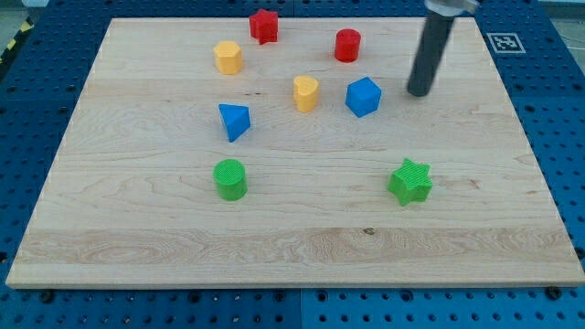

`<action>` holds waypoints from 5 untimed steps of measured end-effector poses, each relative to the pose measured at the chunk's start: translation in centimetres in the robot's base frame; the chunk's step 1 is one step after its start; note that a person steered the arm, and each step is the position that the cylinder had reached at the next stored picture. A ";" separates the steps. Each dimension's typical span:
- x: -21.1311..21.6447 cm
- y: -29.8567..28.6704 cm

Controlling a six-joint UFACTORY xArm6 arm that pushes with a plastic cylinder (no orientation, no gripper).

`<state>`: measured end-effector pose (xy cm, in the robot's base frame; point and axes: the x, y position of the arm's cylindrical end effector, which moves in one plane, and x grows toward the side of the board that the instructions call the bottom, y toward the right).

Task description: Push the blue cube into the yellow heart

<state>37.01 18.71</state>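
The blue cube (363, 96) sits on the wooden board, right of centre towards the view's top. The yellow heart (305, 92) stands just to its left, a small gap between them. My tip (419, 93) is the lower end of the dark rod that comes down from the view's top right. It rests on the board to the right of the blue cube, a short gap away, not touching it.
A red star-like block (263, 25) and a red cylinder (346, 45) lie near the view's top. A yellow hexagonal block (228, 57) is at the upper left. A blue triangular block (234, 121), a green cylinder (229, 179) and a green star (409, 181) lie lower.
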 end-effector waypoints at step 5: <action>0.3 -7.9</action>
<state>37.36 10.83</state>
